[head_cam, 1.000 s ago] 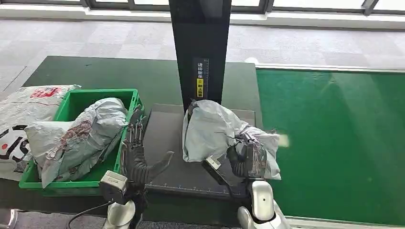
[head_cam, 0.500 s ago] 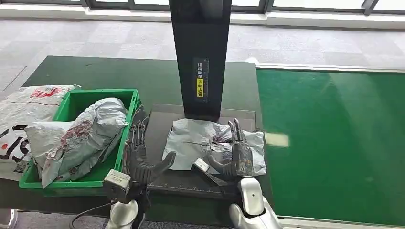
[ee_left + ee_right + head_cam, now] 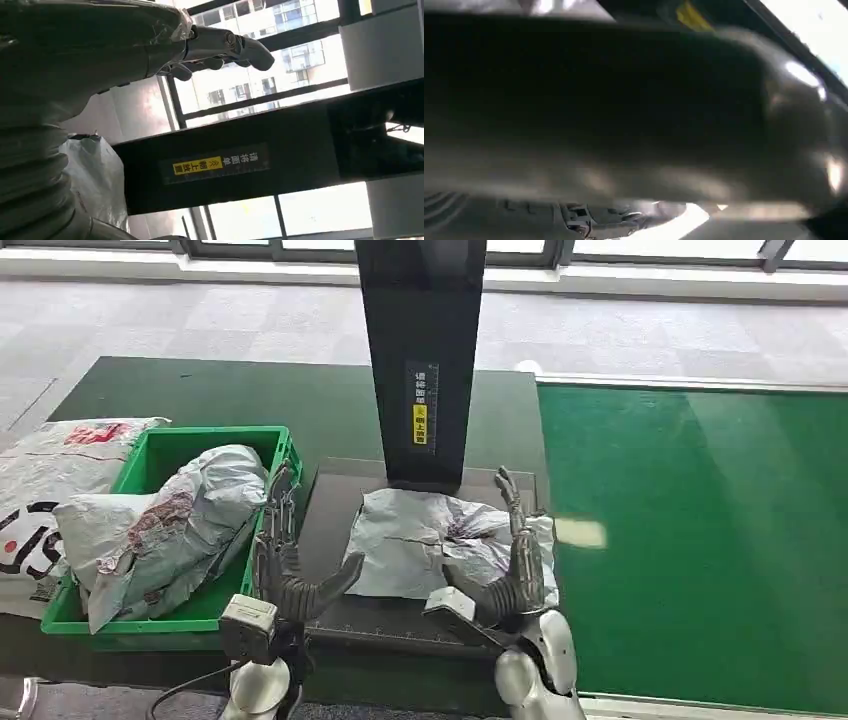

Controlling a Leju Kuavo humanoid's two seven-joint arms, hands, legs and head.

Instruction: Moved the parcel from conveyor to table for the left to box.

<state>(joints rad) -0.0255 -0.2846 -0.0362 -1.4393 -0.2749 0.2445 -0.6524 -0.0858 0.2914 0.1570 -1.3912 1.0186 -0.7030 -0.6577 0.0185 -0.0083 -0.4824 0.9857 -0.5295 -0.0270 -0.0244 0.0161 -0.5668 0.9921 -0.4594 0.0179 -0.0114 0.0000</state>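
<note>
Parcel [image 3: 430, 545] lies flat on the dark scanning tray [image 3: 330, 510] at the foot of the black upright post [image 3: 420, 360], a crumpled grey poly mailer sitting at the six o'clock side of that post. Seen from the head view, the right hand [image 3: 515, 560] stands at the parcel's four o'clock edge with fingers spread and pointing upward, gripping nothing. The left hand [image 3: 290, 560] waits at the parcel's nine o'clock, between the tray and the green crate [image 3: 255, 435], fingers apart and thumb reaching toward the bag, also holding nothing. The left wrist view shows those fingertips [image 3: 250, 47] free against the windows. The right wrist view is too blurred to add anything.

Judging by the deep creases and slumped outline, the bag looks light and soft, probably holding something pliable, with slick plastic skin that could slide under a loose hold. A pinch on a bunched fold near its nine o'clock edge, closest to the left hand, seems the surest hold; a flat press would likely just skate. The crate at nine o'clock already holds another grey bag [image 3: 180, 515], with a white printed sack [image 3: 50, 490] beside it. The green conveyor belt [image 3: 700, 540] stretches away at three o'clock.
</note>
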